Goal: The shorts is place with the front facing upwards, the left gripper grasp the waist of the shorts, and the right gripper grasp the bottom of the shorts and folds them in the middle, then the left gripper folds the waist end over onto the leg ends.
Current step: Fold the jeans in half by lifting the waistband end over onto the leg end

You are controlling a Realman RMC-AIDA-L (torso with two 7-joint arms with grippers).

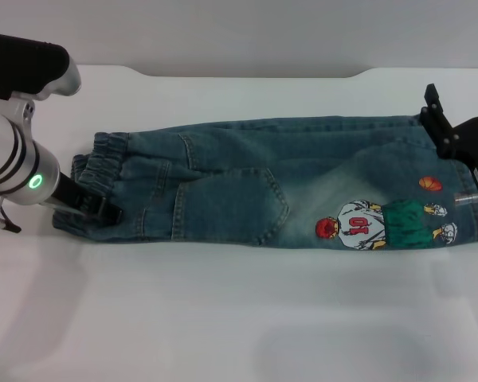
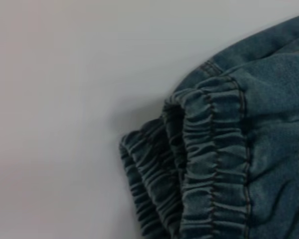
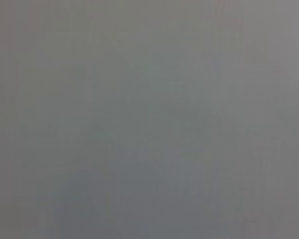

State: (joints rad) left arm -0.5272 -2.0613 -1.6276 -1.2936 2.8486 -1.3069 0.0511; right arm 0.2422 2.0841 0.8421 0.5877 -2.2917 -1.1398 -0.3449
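Denim shorts [image 1: 263, 187] lie flat on the white table [image 1: 223, 318], folded lengthwise into a narrow strip, waist [image 1: 99, 171] at left, leg ends [image 1: 462, 191] at right, cartoon print [image 1: 378, 224] near the right end. Left gripper [image 1: 92, 208] sits at the near-left corner of the waist, touching the ruffled band; can't tell if prongs are closed on it. Left wrist view shows the doubled elastic band [image 2: 199, 164] close up. Right gripper [image 1: 446, 135] is at the far-right edge by the leg ends; prongs are open. Right wrist view is plain grey.
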